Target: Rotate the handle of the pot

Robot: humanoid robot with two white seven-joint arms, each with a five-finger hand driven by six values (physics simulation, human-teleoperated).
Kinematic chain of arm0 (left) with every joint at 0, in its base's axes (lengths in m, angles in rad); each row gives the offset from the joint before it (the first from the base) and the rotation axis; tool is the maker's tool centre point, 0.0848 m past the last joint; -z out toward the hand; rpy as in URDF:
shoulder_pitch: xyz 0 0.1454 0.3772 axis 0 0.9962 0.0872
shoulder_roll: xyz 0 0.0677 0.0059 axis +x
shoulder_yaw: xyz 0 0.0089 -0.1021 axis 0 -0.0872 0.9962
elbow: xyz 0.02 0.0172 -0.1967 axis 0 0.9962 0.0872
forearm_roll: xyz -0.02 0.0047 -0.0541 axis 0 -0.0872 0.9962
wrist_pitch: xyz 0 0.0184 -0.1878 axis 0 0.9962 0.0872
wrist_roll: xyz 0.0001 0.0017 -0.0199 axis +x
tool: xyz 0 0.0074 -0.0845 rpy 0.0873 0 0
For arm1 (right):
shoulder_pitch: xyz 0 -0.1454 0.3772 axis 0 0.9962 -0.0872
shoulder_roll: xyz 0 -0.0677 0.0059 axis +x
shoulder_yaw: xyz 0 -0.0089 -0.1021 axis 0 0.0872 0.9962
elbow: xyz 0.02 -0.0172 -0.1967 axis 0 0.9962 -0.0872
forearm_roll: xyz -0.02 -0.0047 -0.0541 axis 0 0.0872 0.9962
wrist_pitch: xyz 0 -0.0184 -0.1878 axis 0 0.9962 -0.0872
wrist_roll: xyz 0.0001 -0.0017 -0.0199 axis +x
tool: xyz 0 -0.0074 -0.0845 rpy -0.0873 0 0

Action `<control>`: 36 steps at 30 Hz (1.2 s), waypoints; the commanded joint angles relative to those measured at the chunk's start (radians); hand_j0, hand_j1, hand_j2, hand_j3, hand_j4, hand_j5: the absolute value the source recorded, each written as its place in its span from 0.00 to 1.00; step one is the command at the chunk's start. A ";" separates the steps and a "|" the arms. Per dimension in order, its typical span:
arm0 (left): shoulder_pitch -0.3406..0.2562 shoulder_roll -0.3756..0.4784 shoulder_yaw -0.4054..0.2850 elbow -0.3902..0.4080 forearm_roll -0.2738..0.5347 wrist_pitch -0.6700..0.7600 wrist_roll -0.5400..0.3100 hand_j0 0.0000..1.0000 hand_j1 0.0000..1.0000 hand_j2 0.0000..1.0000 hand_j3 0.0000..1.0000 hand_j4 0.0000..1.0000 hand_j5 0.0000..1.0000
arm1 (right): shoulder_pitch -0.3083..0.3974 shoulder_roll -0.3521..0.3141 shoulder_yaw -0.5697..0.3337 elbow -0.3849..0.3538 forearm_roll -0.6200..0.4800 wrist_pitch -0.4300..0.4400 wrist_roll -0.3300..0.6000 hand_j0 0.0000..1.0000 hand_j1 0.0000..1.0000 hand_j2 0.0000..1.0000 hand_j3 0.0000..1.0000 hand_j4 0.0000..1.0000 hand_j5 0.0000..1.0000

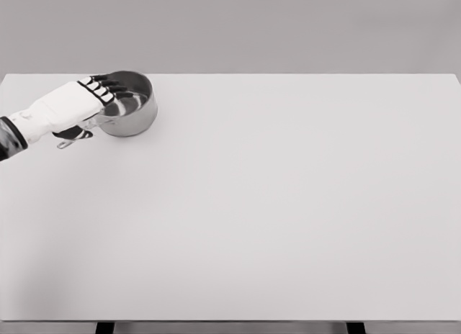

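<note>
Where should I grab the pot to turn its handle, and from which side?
Judging by its pose, take the pot by the handle, which sticks out low on its left toward the near edge. Come from the left, where the left hand already hangs above it.

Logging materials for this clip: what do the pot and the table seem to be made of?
The pot looks like polished metal, probably steel: grey, with bright reflections on its wall and inside. The table has a matte, pale, uniform top with no grain or gloss, so perhaps laminate or painted board. The render leaves that open.

White-shelled left hand with black fingers, dark forearm section.
</note>
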 commanded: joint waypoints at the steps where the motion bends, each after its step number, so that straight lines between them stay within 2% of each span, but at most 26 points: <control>1: 0.000 0.016 0.009 0.020 0.004 0.001 0.001 1.00 1.00 1.00 1.00 1.00 1.00 | 0.000 0.000 0.000 0.000 0.000 0.000 0.000 1.00 1.00 1.00 1.00 1.00 1.00; 6: -0.012 0.018 0.012 0.066 -0.012 0.001 0.001 1.00 1.00 1.00 1.00 1.00 1.00 | 0.000 0.000 0.000 0.000 0.000 0.000 0.000 1.00 1.00 1.00 1.00 1.00 1.00; 16: -0.018 0.027 0.037 0.097 -0.038 0.001 0.001 1.00 1.00 1.00 1.00 1.00 1.00 | 0.000 0.000 0.000 0.000 0.000 0.000 0.000 1.00 1.00 1.00 1.00 1.00 1.00; 30: -0.092 0.002 0.037 0.203 -0.092 0.001 0.006 1.00 1.00 1.00 1.00 1.00 1.00 | 0.000 0.000 0.000 0.000 0.000 0.000 0.000 1.00 1.00 1.00 1.00 1.00 1.00; 34: -0.104 -0.001 0.037 0.206 -0.112 0.001 0.008 1.00 1.00 1.00 1.00 1.00 1.00 | 0.000 0.000 0.000 0.000 0.000 0.000 0.000 1.00 1.00 1.00 1.00 1.00 1.00; 36: -0.123 -0.021 0.035 0.249 -0.126 0.001 0.008 1.00 1.00 1.00 1.00 1.00 1.00 | 0.000 0.000 0.000 0.000 0.000 0.000 0.000 1.00 1.00 1.00 1.00 1.00 1.00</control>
